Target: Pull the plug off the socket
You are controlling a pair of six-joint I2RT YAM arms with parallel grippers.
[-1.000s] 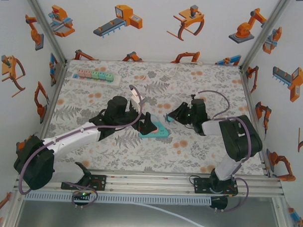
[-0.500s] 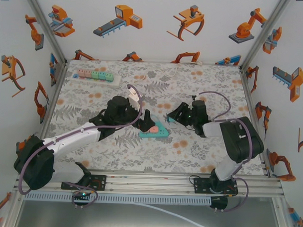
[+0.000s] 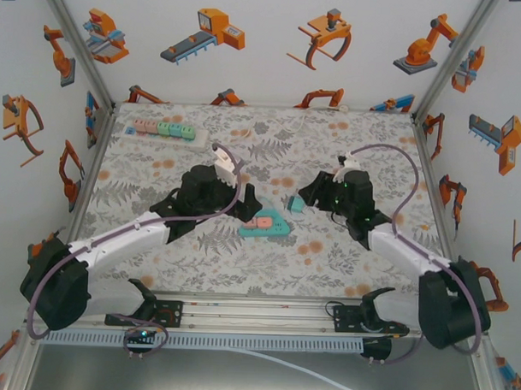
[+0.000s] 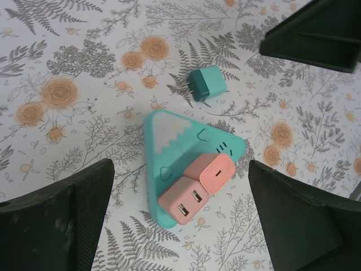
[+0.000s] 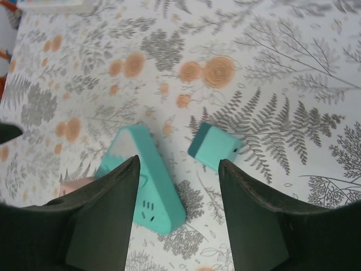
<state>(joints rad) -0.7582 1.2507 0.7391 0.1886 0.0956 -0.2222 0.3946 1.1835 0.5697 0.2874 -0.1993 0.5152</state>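
Beside the triangular socket (image 4: 169,148), the teal plug (image 4: 206,83) is lying free, apparently pulled. Left end effector (image 4: 179,169) and right end effector (image 5: 179,164) are gaping empty; lifting clear is looking like the next move.

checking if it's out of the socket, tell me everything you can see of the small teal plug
The small teal plug is a squat, rounded block, matte plastic by its look, with one side a darker teal. It is unplugged: it lies flat on the floral table cover, with a clear gap to the socket's tip. Only the cover touches it.
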